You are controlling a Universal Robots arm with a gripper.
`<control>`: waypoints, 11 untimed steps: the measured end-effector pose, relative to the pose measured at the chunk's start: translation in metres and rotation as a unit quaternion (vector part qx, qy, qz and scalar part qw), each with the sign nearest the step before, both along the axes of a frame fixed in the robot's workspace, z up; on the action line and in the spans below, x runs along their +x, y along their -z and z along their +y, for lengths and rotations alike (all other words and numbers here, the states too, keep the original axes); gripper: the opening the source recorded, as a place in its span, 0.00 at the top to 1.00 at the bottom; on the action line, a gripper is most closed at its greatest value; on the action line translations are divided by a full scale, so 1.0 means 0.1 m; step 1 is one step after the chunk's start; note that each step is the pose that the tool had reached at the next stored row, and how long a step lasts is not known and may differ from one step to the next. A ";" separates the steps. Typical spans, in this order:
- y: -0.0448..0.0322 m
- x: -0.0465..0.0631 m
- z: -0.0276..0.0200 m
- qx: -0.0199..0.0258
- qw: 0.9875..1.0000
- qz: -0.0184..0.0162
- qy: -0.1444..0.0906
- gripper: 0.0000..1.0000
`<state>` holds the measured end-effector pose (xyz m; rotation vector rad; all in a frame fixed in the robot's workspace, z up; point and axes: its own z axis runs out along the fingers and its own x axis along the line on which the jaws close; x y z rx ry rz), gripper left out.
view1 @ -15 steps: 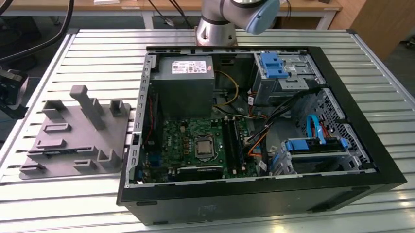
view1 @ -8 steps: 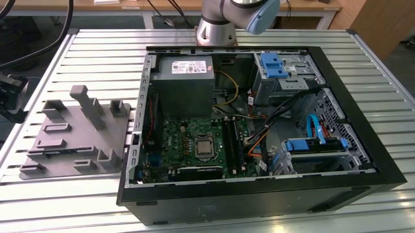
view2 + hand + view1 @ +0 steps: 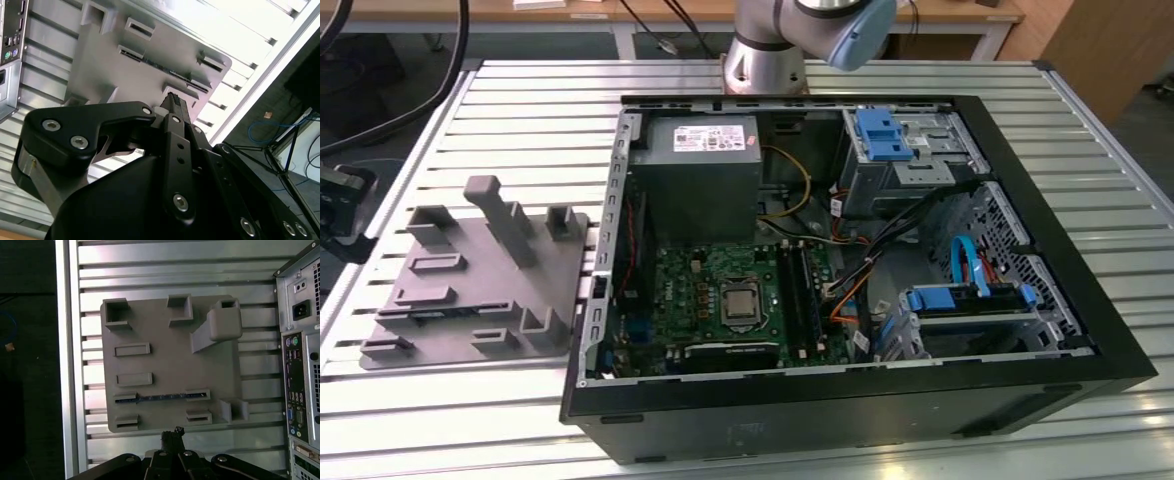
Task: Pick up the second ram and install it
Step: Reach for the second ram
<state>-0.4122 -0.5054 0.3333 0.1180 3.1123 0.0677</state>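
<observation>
grey plastic tray [image 3: 467, 300] lies on the slatted metal table [image 3: 494, 110], near the table edge at the exterior view's left, with the open computer case [image 3: 854, 400] just beside it toward the exterior view's right. the second ram [image 3: 160, 397] stands on its long edge in the tray, its two ends held in a facing pair of slotted holders, one row in from the tray edge closest to the gripper; it also shows in the second wrist view [image 3: 160, 68] as a thin dark line between those holders. the gripper [image 3: 173, 432] hangs above the table with its fingertips pressed together and nothing between them. in the first wrist view the tips appear just past the tray's edge, apart from the ram and not touching the tray. inside the case the green board [image 3: 694, 290] lies flat on the bottom. the arm [image 3: 774, 50] rises from the table's far edge behind the case.
</observation>
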 end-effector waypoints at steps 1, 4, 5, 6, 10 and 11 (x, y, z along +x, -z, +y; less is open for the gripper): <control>0.005 0.00 -0.013 0.000 1.000 0.000 0.000 0.90; 0.018 0.00 -0.061 0.000 1.000 0.000 0.000 0.90; 0.021 0.00 -0.080 0.000 1.000 0.000 0.000 0.90; 0.025 0.00 -0.102 0.000 1.000 0.000 0.000 0.90; 0.045 0.00 -0.175 0.000 1.000 0.000 0.000 0.90; 0.055 0.00 -0.187 0.000 1.000 0.000 0.000 0.90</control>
